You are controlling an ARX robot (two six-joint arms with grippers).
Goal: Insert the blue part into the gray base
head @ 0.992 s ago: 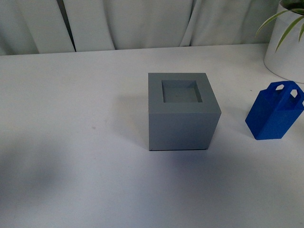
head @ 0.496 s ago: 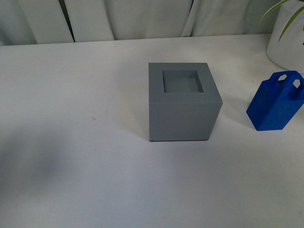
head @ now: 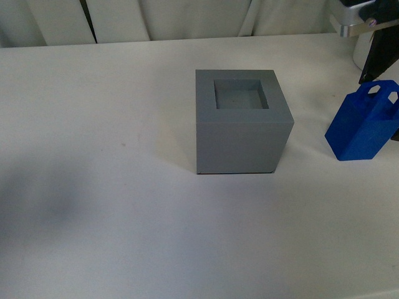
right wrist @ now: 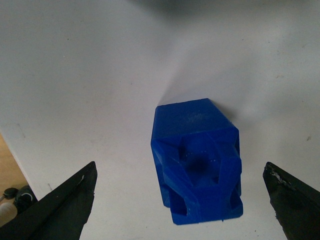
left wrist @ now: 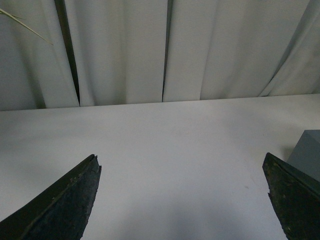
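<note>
The gray base (head: 243, 134) stands in the middle of the white table, its square recess facing up and empty. The blue part (head: 363, 124) stands upright to its right, apart from it, handle loops on top. My right arm (head: 374, 34) reaches in at the top right, just above the blue part. In the right wrist view my right gripper (right wrist: 180, 167) is open, and the blue part (right wrist: 197, 160) lies between its spread fingers without touching them. My left gripper (left wrist: 180, 157) is open and empty over bare table; a corner of the gray base (left wrist: 307, 152) shows beside one finger.
A white plant pot (head: 359, 53) stands behind the blue part, mostly hidden by my right arm. White curtains (head: 156, 15) hang along the table's far edge. The table's edge (right wrist: 11, 160) shows well away from the blue part in the right wrist view.
My right arm has come into the front view at the top right, above the blue part. The view has tilted down a little. The base and blue part have not moved.
</note>
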